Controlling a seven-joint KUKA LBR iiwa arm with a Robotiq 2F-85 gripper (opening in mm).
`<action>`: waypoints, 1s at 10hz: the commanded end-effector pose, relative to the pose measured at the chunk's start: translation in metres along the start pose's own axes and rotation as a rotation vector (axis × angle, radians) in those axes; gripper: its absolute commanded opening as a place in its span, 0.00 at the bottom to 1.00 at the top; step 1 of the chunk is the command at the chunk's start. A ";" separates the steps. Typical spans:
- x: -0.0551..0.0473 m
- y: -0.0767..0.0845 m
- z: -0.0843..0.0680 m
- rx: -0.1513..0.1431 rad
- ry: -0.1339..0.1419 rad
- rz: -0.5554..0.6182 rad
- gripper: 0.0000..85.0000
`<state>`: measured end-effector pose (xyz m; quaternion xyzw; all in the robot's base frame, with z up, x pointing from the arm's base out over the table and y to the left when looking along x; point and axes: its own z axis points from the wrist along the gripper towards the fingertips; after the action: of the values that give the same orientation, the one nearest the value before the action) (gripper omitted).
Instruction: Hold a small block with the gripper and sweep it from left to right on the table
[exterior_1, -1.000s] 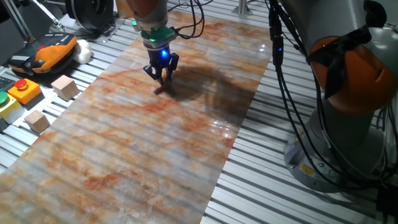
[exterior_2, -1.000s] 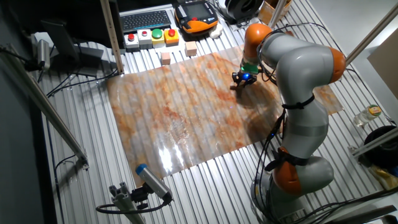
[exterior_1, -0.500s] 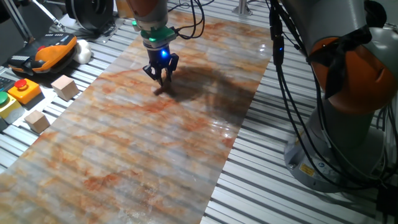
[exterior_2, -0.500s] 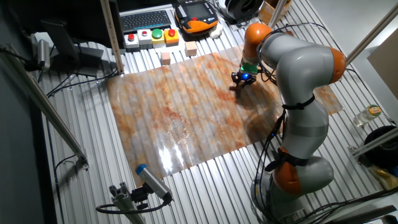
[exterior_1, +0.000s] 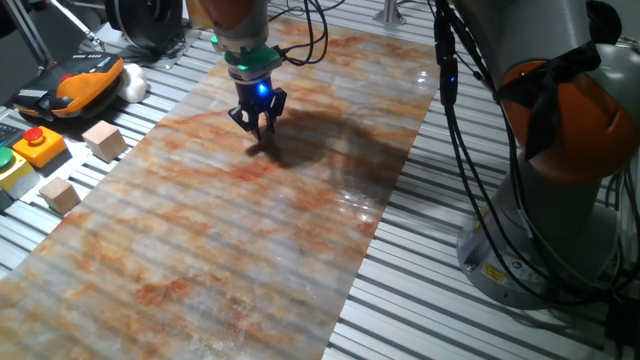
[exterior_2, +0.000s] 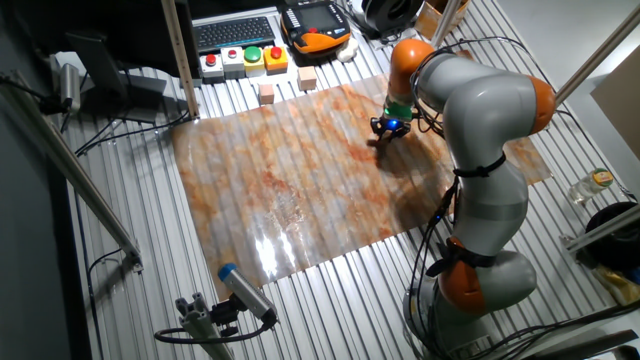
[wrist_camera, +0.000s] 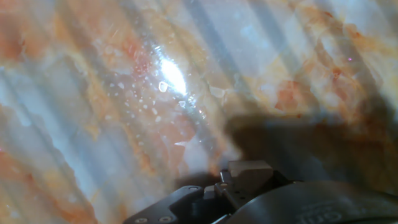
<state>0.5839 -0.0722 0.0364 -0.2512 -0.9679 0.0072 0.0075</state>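
Observation:
My gripper (exterior_1: 257, 130) stands upright with its fingertips down on the marbled orange, brown and grey sheet (exterior_1: 200, 240), near the sheet's far end; it also shows in the other fixed view (exterior_2: 381, 136). The jaws are drawn close together. The small block (wrist_camera: 251, 177) shows in the hand view, as a small squarish piece in shadow at the fingertips, pressed against the sheet. In both fixed views part of it sticks out to the left of the fingertips. The table's silver slats (exterior_1: 420, 300) surround the sheet.
Two larger pale wooden cubes (exterior_1: 104, 139) (exterior_1: 60, 194) lie on the slats left of the sheet, beside a box of coloured buttons (exterior_1: 38, 145) and an orange pendant (exterior_1: 75, 85). The arm's base (exterior_1: 560, 200) and cables stand at the right.
The gripper has crept a very small way to the left along the sheet, still shut and low. Nothing else has moved.

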 end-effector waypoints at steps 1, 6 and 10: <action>0.001 0.001 0.000 0.000 0.000 0.001 0.00; 0.004 0.005 0.003 -0.005 0.006 0.010 0.00; 0.007 0.007 0.004 -0.008 0.007 0.014 0.00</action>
<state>0.5816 -0.0624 0.0331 -0.2588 -0.9659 0.0024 0.0094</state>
